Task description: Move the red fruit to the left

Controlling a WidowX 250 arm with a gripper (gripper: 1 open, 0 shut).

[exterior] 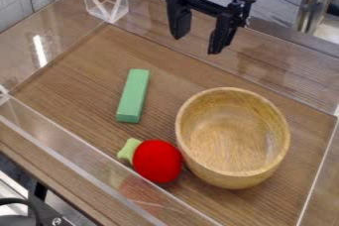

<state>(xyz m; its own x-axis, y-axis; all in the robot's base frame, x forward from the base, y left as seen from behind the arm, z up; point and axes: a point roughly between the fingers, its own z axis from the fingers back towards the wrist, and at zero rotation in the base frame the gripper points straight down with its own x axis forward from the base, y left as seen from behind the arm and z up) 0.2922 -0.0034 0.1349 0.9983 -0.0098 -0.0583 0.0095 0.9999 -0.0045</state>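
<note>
The red fruit (157, 160), small and round with a light green leafy cap on its left side, lies on the wooden table near the front, just left of the wooden bowl (233, 136) and close against its rim. My gripper (196, 34) hangs high at the back of the table, pointing down, well above and behind the fruit. Its two black fingers stand apart with nothing between them.
A flat green rectangular block (133, 95) lies left of centre, behind the fruit. Clear acrylic walls (59, 141) fence the table along the front and left. A small clear stand (103, 5) sits at the back left.
</note>
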